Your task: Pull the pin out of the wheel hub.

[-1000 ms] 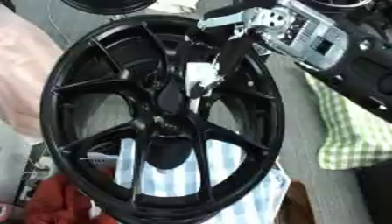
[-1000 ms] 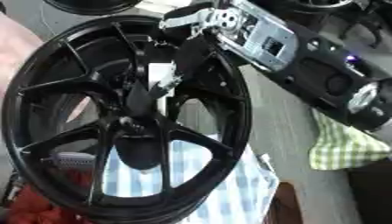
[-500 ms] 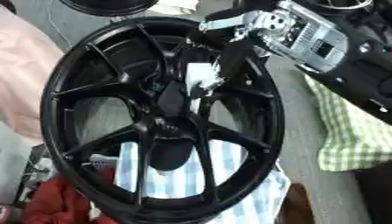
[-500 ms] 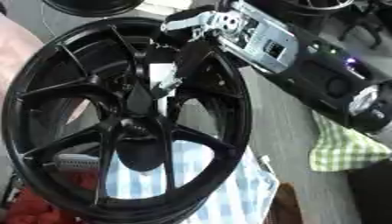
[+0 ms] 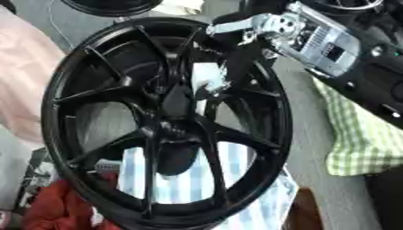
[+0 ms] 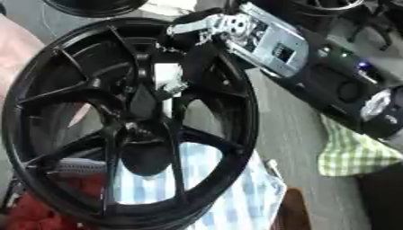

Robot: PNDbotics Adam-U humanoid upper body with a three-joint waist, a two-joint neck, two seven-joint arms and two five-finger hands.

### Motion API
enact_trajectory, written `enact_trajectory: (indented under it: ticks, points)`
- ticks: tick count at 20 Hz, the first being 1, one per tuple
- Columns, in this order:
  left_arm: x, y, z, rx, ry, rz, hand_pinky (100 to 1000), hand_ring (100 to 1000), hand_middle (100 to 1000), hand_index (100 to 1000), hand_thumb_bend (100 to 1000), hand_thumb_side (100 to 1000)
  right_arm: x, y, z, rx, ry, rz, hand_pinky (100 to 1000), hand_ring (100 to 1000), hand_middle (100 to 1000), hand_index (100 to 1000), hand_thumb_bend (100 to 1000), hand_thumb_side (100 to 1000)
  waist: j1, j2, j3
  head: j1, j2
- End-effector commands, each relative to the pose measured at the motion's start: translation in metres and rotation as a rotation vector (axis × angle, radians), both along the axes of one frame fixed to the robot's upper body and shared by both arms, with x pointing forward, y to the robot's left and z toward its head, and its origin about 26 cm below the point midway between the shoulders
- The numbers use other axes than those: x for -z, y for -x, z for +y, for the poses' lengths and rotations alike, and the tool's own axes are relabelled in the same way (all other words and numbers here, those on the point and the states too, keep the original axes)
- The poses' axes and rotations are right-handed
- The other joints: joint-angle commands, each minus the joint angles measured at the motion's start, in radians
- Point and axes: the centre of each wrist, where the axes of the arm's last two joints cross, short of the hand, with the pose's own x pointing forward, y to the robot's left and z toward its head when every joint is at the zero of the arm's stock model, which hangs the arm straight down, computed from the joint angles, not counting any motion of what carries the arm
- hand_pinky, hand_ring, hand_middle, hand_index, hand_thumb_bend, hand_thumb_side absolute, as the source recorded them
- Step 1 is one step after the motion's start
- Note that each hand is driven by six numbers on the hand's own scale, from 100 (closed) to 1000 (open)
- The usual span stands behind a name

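A large black spoked wheel hub [image 5: 94, 72] lies across the middle of both views. My right arm, with its silver wrist [image 5: 303, 33], comes in from the upper right. Its dark right hand [image 5: 236, 67] reaches down between the spokes, just above the hub's centre [image 5: 169, 130]. The fingers curl onto a small white and silver piece, the pin [image 6: 167, 80], which stands beside a spoke. Black fingers against the black wheel hide the exact contact. My left hand shows in neither view.
A blue and white striped cloth [image 5: 189, 179] lies under the wheel, with a red cloth [image 5: 59, 211] at the lower left. A green checked cloth [image 5: 358, 139] is on the right and pink fabric [image 5: 24, 76] on the left. Another black rim [image 5: 110, 5] sits at the top edge.
The right hand and the white and silver piece have hardly moved. The wheel has turned slightly counterclockwise.
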Motion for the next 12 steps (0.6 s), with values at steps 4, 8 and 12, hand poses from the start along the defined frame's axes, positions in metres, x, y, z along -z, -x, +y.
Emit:
enact_trajectory:
  ticks: [4, 8, 12]
  points:
    - [-0.0095, 0.0013, -0.0009, 0.011, -0.019, -0.024, 749, 707, 761, 803, 153, 838, -0.0192, 0.0008, -0.0073, 0.001, -0.048, -0.051, 733, 663, 417, 592, 487, 183, 0.008, -0.016, -0.004, 0.003, -0.006]
    - [-0.0090, 0.0016, -0.0007, 0.011, -0.017, -0.021, 749, 707, 761, 802, 154, 839, -0.0186, 0.0003, -0.0085, -0.006, -0.051, -0.051, 733, 660, 413, 583, 469, 151, 0.007, -0.017, -0.007, 0.007, -0.006]
    - [-0.0088, 0.0016, -0.0007, 0.013, -0.015, -0.018, 749, 707, 760, 798, 155, 838, -0.0194, 0.0005, -0.0086, -0.020, -0.057, -0.055, 733, 657, 411, 576, 456, 127, 0.007, -0.019, -0.010, 0.010, -0.005]
